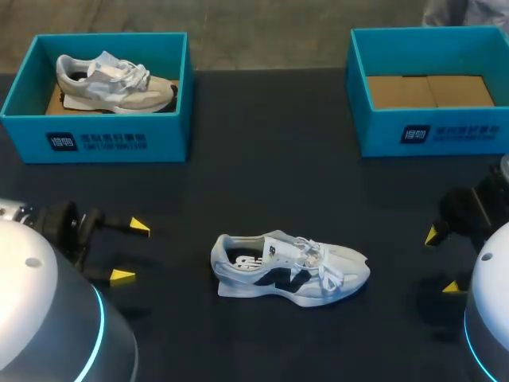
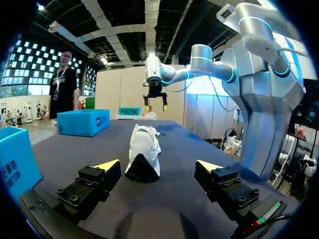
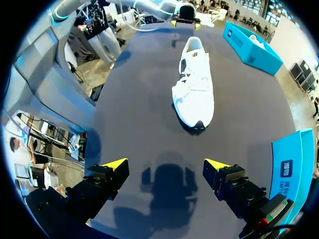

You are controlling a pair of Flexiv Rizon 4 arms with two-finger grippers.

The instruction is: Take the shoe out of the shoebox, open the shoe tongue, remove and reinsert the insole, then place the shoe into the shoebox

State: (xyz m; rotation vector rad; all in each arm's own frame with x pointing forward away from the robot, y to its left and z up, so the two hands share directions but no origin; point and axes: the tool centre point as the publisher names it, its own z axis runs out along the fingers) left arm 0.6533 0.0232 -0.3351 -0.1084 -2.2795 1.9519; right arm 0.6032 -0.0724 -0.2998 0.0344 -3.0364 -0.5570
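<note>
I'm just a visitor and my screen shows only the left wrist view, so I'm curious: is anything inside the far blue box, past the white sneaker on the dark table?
Observer: The head view looks down into it. That far blue box holds only a flat brown cardboard liner, no shoe.
Visitor: And the nearer blue one?
Observer: The nearer blue box has a second pale sneaker lying inside.
Visitor: I only see the white sneaker heel-on. What's on its side?
Observer: It carries a navy marking on the side facing the robot.
</note>
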